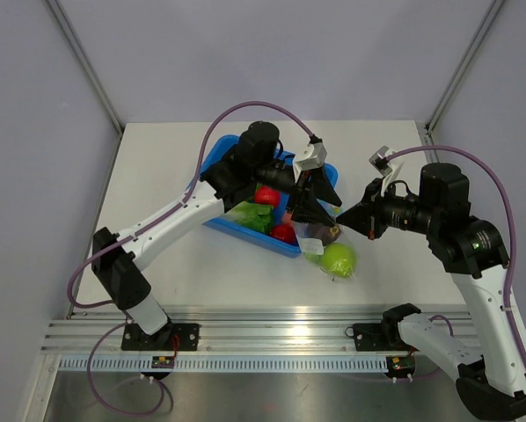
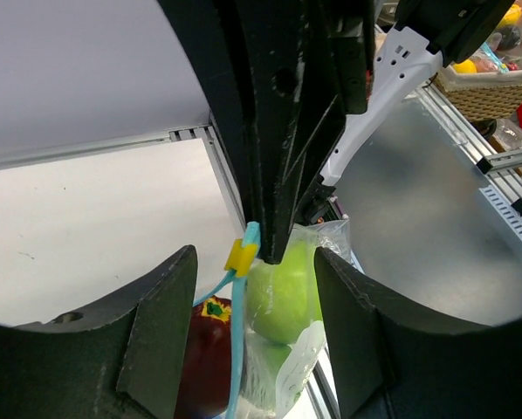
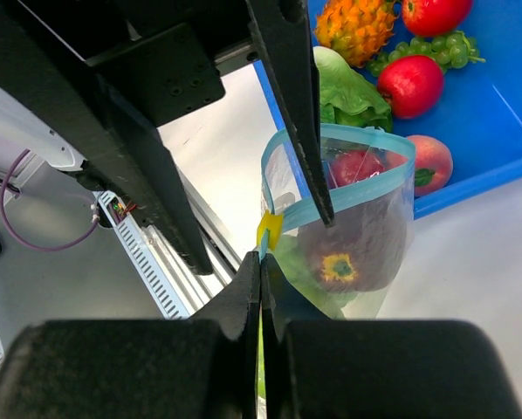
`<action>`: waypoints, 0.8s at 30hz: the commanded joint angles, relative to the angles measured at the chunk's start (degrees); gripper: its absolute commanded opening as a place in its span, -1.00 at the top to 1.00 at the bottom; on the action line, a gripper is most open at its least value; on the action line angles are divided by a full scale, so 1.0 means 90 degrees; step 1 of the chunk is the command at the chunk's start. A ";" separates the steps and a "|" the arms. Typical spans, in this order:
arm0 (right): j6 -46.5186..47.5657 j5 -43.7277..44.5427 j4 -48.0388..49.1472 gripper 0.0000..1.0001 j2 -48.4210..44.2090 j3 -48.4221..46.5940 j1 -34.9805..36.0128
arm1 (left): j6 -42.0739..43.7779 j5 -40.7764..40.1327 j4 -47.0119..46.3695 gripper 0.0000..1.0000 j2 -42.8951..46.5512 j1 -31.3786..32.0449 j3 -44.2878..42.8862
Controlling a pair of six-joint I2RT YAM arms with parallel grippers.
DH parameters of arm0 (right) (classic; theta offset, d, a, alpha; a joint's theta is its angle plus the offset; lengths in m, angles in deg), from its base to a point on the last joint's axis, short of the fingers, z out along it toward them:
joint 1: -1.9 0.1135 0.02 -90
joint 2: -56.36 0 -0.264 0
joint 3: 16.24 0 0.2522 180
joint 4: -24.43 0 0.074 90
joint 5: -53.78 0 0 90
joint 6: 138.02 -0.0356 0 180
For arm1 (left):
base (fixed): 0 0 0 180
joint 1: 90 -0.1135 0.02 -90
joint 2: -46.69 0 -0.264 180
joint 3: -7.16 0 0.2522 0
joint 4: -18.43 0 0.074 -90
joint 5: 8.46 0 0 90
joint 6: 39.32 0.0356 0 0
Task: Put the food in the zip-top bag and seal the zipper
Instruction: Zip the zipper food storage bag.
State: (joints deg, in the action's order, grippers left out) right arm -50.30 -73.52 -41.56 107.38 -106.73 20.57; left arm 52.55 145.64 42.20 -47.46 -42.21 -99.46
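Observation:
The zip-top bag (image 1: 332,251) hangs just off the blue tray's near corner, its clear wall (image 3: 392,262) crinkled. Inside are a green apple (image 2: 283,292) and a dark purple-red fruit (image 3: 348,253). The teal zipper (image 3: 366,188) is parted into an open loop, with a yellow slider (image 3: 270,229) at one end. My right gripper (image 3: 261,257) is shut on the zipper beside the slider. My left gripper (image 2: 254,262) is open, its fingers (image 2: 156,340) straddling the bag's mouth. One left finger crosses the teal strip.
The blue tray (image 3: 505,105) behind the bag holds a pineapple (image 3: 357,26), lettuce (image 3: 353,92), red apples (image 3: 409,83), grapes and a peach (image 3: 431,161). An aluminium rail (image 1: 272,338) runs along the table's near edge. A wicker basket (image 2: 497,87) stands beyond the table.

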 commanded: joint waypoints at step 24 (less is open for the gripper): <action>0.0156 0.0004 0.0110 1.00 -0.0005 -0.0059 -0.0034 | -0.0169 0.0720 -0.0105 0.67 -0.0193 0.0022 -0.0366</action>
State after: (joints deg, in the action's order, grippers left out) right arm -49.75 -73.63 -42.41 107.29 -106.73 20.57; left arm 51.17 148.89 42.87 -48.44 -42.21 -100.07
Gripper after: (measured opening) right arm 0.009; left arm 0.190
